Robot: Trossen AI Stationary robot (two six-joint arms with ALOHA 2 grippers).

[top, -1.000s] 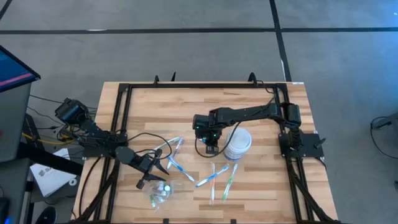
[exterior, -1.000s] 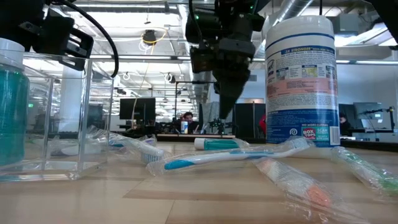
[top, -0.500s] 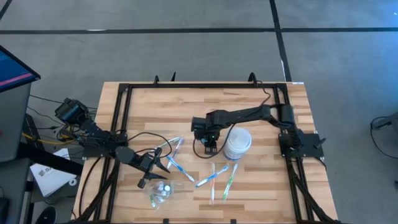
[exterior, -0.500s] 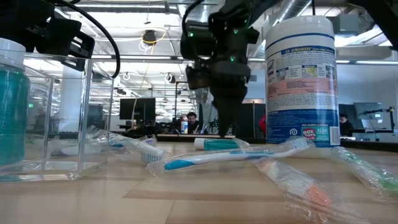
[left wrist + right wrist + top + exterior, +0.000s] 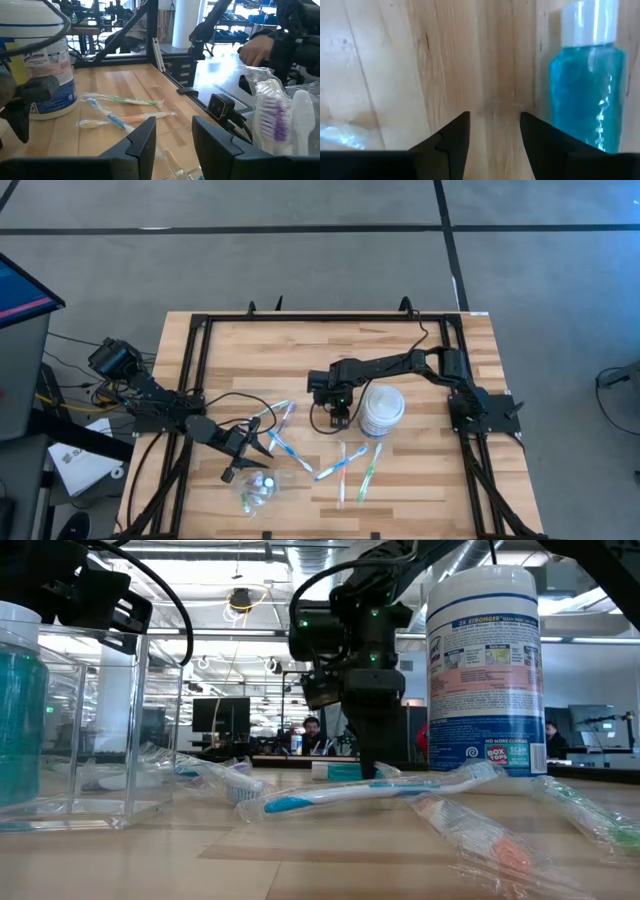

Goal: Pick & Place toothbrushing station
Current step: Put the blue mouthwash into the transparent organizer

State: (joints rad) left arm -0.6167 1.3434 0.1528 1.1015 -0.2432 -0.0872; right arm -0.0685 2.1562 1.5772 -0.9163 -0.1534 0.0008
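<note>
My right gripper (image 5: 338,420) points down, open, its tips just above the table (image 5: 370,772). Bare wood lies between its fingers (image 5: 495,125). A small blue white-capped bottle (image 5: 590,85) lies on its side just outside one finger, apart from it; it also shows in the low view (image 5: 335,771). Wrapped toothbrushes (image 5: 345,463) lie on the table in front of it, and more (image 5: 283,428) lie by my left gripper (image 5: 255,445). That gripper is open and empty (image 5: 174,132).
A tall white wipes canister (image 5: 382,410) stands right beside my right gripper. A clear box (image 5: 90,730) and a blue bottle (image 5: 20,710) stand near the table's front left. A wrapped purple-bristled brush (image 5: 275,110) is close to my left wrist camera.
My right gripper has come straight down toward the table beside the lying blue bottle, with its fingers pointing down. The toothbrushes and bottles have stayed in place.
</note>
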